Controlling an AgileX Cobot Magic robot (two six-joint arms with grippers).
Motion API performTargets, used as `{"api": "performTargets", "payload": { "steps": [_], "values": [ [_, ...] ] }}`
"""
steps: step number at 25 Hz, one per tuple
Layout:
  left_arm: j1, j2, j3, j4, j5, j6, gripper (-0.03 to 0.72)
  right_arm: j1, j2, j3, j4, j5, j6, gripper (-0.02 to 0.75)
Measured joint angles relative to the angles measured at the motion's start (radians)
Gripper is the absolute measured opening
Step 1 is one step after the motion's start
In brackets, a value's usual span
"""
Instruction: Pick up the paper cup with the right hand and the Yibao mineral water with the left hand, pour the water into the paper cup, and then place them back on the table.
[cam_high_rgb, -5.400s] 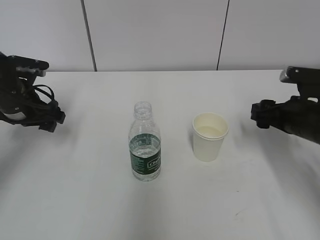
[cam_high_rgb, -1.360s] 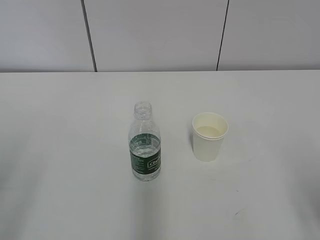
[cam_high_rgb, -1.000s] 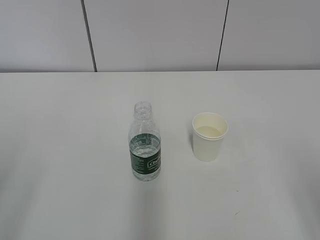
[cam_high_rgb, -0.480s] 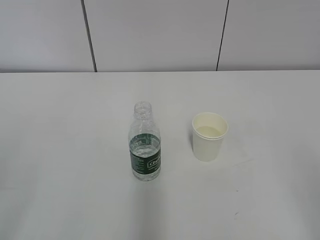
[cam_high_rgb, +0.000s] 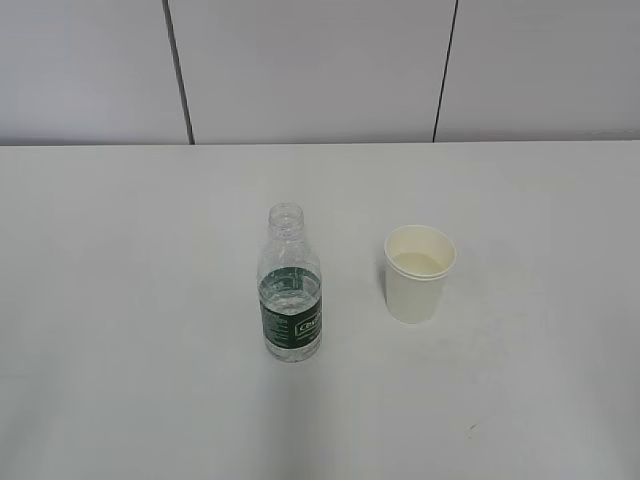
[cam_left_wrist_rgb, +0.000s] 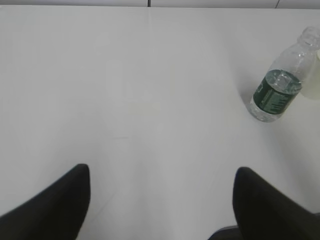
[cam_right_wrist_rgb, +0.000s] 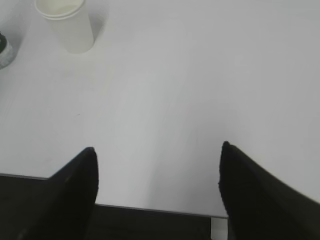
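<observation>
Right now both grippers are empty, jaws spread wide. Left hand (cam_left_wrist_rgb: 160, 200) has the Yibao mineral water (cam_left_wrist_rgb: 279, 87) well ahead and to its right, upright on the table (cam_high_rgb: 120, 300). Right hand (cam_right_wrist_rgb: 157, 185) has the paper cup (cam_right_wrist_rgb: 67, 22) well ahead, to its left. Bottle likely stiff-ish but squeezable, open neck, water (cam_high_rgb: 291, 290) about half up, so grip at the green label band, gently. Cup looks light and crushable; take the mid wall, below the rim.
</observation>
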Motion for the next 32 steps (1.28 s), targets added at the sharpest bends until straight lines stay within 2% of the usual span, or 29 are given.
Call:
{"api": "performTargets", "payload": {
  "steps": [6, 16, 24, 32],
  "values": [
    [0.000, -0.005, 0.000, 0.000, 0.001, 0.001, 0.522, 0.000, -0.106, 0.002, 0.000, 0.004, 0.000, 0.585],
    [0.000, -0.008, 0.000, 0.001, 0.003, 0.002, 0.522, 0.000, -0.113, 0.002, 0.000, 0.008, 0.000, 0.585],
    [0.000, -0.008, 0.000, 0.035, 0.003, 0.062, 0.522, 0.000, -0.113, 0.002, 0.000, 0.008, -0.045, 0.585],
    [0.000, -0.008, 0.000, 0.050, 0.004, 0.069, 0.522, 0.000, -0.113, 0.002, 0.000, 0.008, -0.052, 0.585]
  ]
}}
